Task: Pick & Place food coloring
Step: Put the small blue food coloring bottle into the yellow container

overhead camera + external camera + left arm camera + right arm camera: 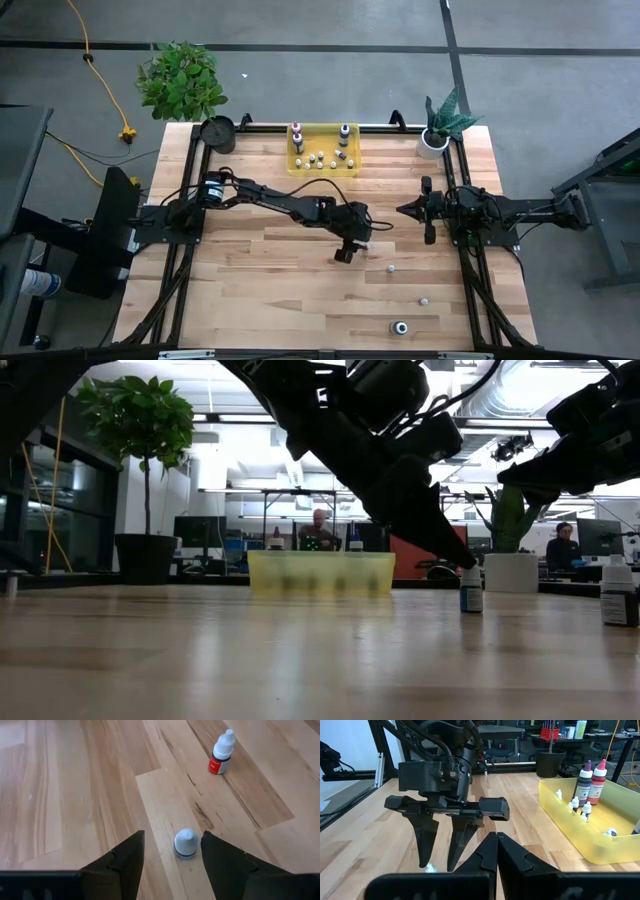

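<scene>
While several bottles of food coloring are already standing inside the yellow bin (323,132) at the far edge of the table (250,290), I am working on one that remains out on the bare wood. My left gripper (172,854) is reaching down near the middle of the table, and its two dark fingers are straddling a small white-capped bottle (185,843), one finger on each side. The fingers are standing apart with a sliver of wood showing between each finger and the cap, so I am not gripping it yet; I judge that I am closing in for the grasp. A second little bottle with a red label (220,759) is standing upright nearby, well clear of my fingers.

My right gripper (402,209) is waiting above the right side of the table with its fingers pressed together, holding nothing.

From above, three more small bottles are dotted across the near right part of the table (392,268), (424,300), (399,327). So I judge the job is well underway but unfinished: the bin is holding about a dozen, and a handful are waiting on the wood to be carried over, starting with the one between my left fingers.
</scene>
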You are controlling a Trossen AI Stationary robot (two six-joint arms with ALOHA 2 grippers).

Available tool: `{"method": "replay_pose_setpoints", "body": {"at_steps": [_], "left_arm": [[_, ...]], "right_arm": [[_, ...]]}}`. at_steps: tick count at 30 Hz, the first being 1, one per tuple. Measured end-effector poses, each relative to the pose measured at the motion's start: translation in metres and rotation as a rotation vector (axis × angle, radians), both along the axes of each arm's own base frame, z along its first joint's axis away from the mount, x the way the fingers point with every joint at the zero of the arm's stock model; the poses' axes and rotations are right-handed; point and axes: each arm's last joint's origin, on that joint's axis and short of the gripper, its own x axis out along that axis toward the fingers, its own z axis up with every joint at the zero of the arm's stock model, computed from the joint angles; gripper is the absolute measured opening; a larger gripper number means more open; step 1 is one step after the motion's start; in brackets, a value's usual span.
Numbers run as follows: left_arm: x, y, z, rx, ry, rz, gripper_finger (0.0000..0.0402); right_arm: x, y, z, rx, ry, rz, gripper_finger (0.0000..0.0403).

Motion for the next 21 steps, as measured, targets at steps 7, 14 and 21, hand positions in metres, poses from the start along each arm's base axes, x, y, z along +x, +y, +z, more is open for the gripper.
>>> {"method": "replay_pose_setpoints", "body": {"at_steps": [7, 14, 21], "left_arm": [[0.003, 0.000, -0.009, -0.001, 0.006, -0.002, 0.0184], [0.003, -0.005, -0.015, 0.008, 0.011, -0.002, 0.0184], [0.004, -0.004, -0.014, 0.003, -0.004, -0.003, 0.0184]], "right_arm": [[0.000, 0.000, 0.000, 0.000, 0.000, 0.000, 0.0000], [0.000, 0.000, 0.000, 0.000, -0.001, 0.001, 0.0000], [0.000, 0.000, 0.000, 0.000, -0.001, 0.000, 0.0000]]}}
